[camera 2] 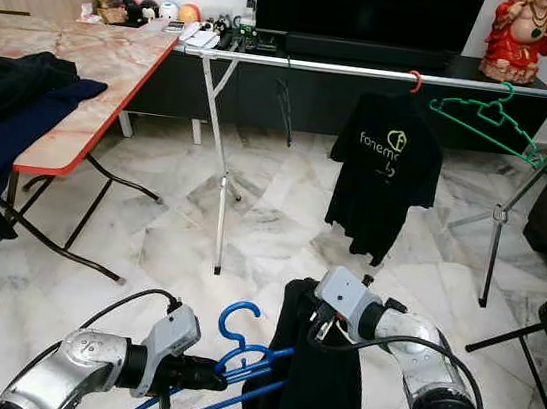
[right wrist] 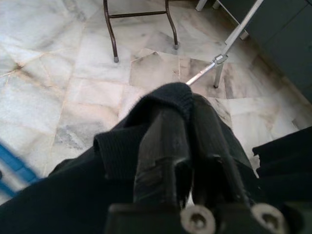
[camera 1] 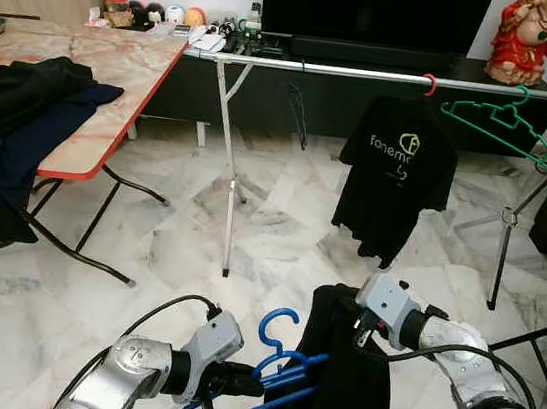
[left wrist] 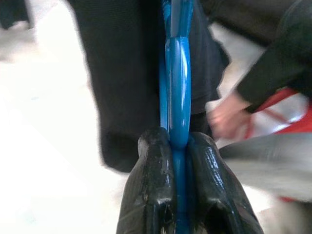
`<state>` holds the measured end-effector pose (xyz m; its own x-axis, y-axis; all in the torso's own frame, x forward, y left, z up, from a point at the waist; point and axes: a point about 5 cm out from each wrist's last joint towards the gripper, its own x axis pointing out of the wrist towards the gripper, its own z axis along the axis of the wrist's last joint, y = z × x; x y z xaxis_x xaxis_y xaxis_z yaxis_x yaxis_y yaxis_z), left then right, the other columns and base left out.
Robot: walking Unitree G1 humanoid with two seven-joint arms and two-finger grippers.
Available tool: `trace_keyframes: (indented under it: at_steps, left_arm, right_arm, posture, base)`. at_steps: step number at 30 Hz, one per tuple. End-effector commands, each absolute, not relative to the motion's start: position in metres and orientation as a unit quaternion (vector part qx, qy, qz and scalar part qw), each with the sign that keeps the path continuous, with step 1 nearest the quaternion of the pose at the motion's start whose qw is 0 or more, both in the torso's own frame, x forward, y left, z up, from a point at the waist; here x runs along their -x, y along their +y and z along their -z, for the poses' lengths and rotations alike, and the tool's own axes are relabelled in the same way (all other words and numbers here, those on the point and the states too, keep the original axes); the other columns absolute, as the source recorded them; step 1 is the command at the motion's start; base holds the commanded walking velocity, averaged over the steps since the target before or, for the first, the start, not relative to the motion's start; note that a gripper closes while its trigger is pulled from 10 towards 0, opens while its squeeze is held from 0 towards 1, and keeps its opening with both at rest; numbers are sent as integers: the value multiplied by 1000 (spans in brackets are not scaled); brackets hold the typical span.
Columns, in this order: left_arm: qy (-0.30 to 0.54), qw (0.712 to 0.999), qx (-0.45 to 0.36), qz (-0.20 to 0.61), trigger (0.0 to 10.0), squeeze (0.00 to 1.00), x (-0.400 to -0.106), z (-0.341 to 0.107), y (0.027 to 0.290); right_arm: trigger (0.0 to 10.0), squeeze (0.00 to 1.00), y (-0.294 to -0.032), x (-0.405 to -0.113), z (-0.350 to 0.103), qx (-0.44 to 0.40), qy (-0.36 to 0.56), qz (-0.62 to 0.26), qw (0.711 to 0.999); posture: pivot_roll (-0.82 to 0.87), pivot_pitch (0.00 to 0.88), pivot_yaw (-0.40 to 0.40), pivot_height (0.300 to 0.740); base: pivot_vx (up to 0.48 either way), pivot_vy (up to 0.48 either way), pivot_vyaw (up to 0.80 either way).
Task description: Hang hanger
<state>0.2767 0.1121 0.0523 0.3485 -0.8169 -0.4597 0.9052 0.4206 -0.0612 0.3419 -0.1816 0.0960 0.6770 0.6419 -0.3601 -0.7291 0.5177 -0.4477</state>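
dressing a blue hanger low over the marble floor, well short of the rail.

long rail (camera 1: 371, 74) across the room, already carrying a black shirt (camera 1: 396, 170) on a red hook and a bare green hanger (camera 1: 496, 121); bench (camera 1: 119, 73) off to the left with dark clothes heaped on it. down front, a black garment (camera 1: 340, 385) pinched at its ribbed collar by the right hand (right wrist: 187, 146). blue hanger (camera 1: 272, 371) clenched flat in the left hand (left wrist: 178, 161), hook up, its arm reaching toward the cloth. risks: collar slipping from the pinch, cloth bunching on one hanger arm and sliding off when lifted to the rail. glossy blue plastic, thin, probably slick.
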Motion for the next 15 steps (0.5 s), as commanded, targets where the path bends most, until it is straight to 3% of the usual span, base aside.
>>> trace_keyframes:
  at_steps: [1,7,15]
  left_arm:
    - [223,826,-146,496,10000,0,-283,-46,113]
    - [255,864,-170,401,10000,0,-293,-32,114]
    - [217,913,-137,318,10000,0,-306,-34,110]
  right_arm:
    - [10000,0,-180,-345,-98,289,70,-378,877]
    - [10000,0,-177,-333,-79,271,99,-396,872]
    - [10000,0,-171,-318,-66,227,123,-461,849]
  posture:
    - [92,41,-25,740]
    - [89,39,-23,740]
    - [75,30,-21,740]
  base:
    - [0,0,0]
    - [0,0,0]
    - [0,0,0]
